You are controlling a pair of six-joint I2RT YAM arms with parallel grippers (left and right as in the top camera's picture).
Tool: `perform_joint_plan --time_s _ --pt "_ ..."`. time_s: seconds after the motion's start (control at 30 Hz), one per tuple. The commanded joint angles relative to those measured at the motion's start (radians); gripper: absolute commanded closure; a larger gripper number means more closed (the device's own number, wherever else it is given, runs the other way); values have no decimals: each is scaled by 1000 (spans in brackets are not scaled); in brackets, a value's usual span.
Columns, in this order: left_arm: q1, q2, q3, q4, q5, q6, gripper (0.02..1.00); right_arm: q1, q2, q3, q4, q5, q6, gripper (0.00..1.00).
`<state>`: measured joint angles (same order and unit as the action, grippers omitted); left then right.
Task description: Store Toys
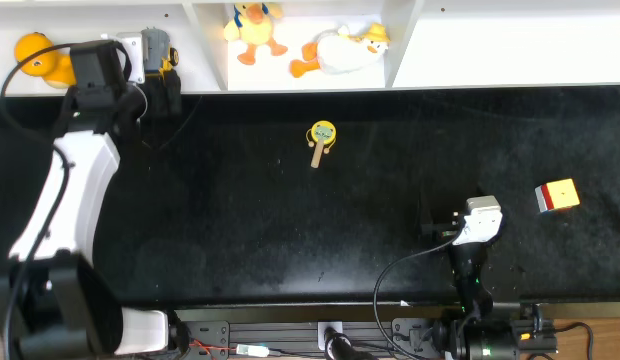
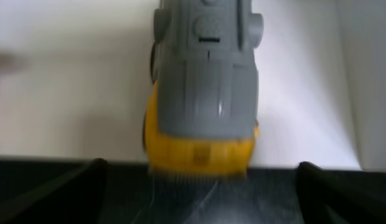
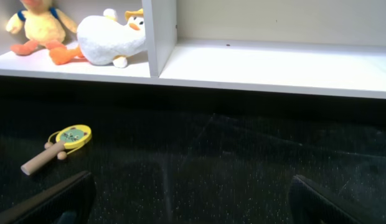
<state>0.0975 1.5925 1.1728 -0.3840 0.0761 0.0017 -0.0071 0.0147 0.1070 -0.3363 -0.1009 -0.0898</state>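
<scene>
— As we look down our left wrist, the toy truck sits in the left compartment of the white shelf, its yellow end right at the front lip. Our left gripper is spread wide, one finger out to each side, and neither touches the truck.

— What crowds it?

— A round yellow toy lies farther left in the same compartment, apart from the truck. The divider wall stands near the truck's other side.

— And our right side?

— Our right gripper is raised over the black table, fingers wide, holding nothing. Bare tabletop runs from it to the shelf edge, where the right compartment faces us.

— Which toys are loose?

— A yellow rattle with a wooden handle lies mid-table, near the middle compartment. A yellow plush duck and a white plush duck lie in that compartment. A colored block rests near the table's right edge, well apart from our right gripper.
</scene>
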Motion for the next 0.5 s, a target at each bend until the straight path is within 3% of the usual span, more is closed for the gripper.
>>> perform_joint_plan --time_s 0.03,0.27,0.5 --pt "-3 -143 -75 -10 -19 14 23 -6 -11 -6 5 -10 0 5" --pt "-3 -417 -356 64 -19 13 20 -6 -11 -6 5 -10 0 5" --pt "-28 -717 -648 313 -35 14 20 -6 -11 -6 5 -10 0 5"
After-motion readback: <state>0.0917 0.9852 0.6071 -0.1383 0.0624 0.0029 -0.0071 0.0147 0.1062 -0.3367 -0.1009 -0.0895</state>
